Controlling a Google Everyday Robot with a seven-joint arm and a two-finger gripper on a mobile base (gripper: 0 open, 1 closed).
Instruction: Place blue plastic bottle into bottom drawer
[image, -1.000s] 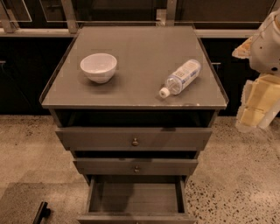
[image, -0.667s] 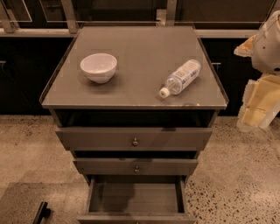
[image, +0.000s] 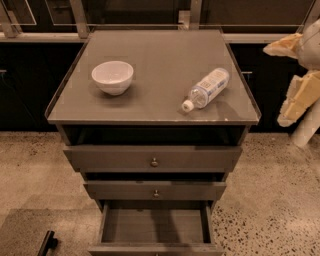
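The blue plastic bottle (image: 206, 89) lies on its side on the right part of the cabinet top (image: 160, 50), its white cap pointing to the front left. The bottom drawer (image: 155, 227) is pulled open and shows an empty inside. My gripper (image: 275, 84) hangs in the air off the cabinet's right side, higher than the top and well right of the bottle. Its two cream fingers (image: 283, 45) stand apart with nothing between them.
A white round bowl (image: 113, 76) stands on the left part of the cabinet top. The two upper drawers (image: 154, 160) with small knobs are closed. Speckled floor lies around the cabinet, and a dark object (image: 47, 243) sits at the bottom left.
My gripper has shifted slightly at the right edge. The bottle, bowl and drawers have not moved.
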